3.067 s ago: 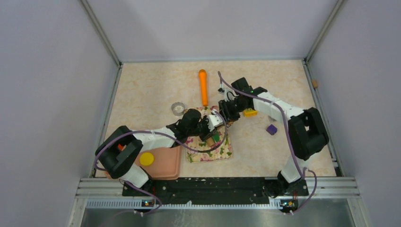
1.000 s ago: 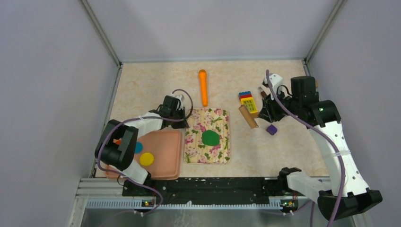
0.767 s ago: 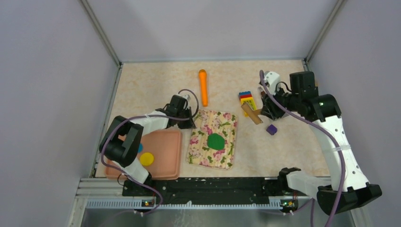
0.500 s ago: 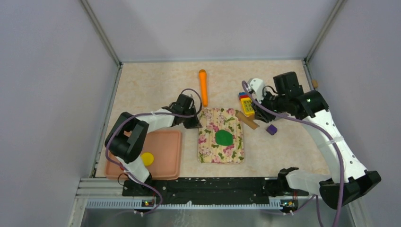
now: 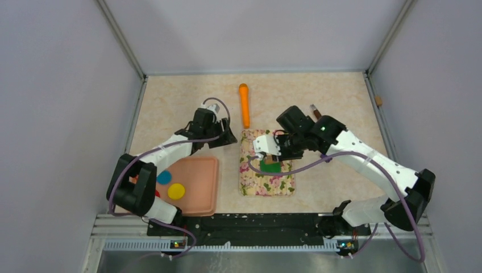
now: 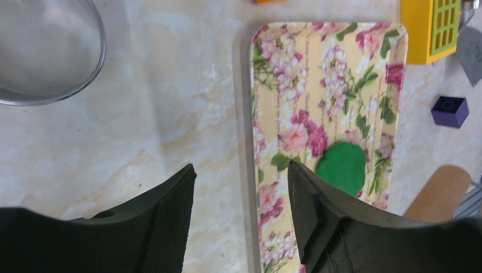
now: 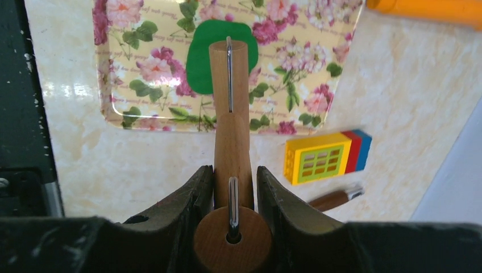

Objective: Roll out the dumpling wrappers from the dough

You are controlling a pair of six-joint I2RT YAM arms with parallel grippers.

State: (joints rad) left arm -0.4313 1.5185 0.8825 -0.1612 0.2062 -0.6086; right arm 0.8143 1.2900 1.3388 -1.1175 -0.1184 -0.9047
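The dark green dough [image 5: 271, 166] lies as a flattened oval on the floral mat [image 5: 267, 183], also seen in the left wrist view [image 6: 341, 168]. My right gripper [image 7: 233, 170] is shut on a wooden roller [image 7: 230, 114], whose far end sits over the dough [image 7: 199, 57]; from above it hovers over the mat [image 5: 271, 153]. My left gripper [image 6: 241, 170] is open by the mat's left edge [image 6: 256, 114], touching nothing, at the mat's far left corner [image 5: 221, 133]. Blue [image 5: 164, 177] and yellow [image 5: 176, 191] dumpling wrappers lie on the pink tray [image 5: 199, 170].
An orange stick [image 5: 244, 105] lies beyond the mat. A glass ring [image 6: 45, 51] sits left of the mat. A yellow, red and blue block [image 7: 327, 156], a purple block [image 6: 449, 111] and a brown-handled tool [image 7: 335, 199] lie right of the mat.
My left gripper slid the mat to the right, then opened and let it go. My right arm swung in from the right, bringing the roller over the dough.
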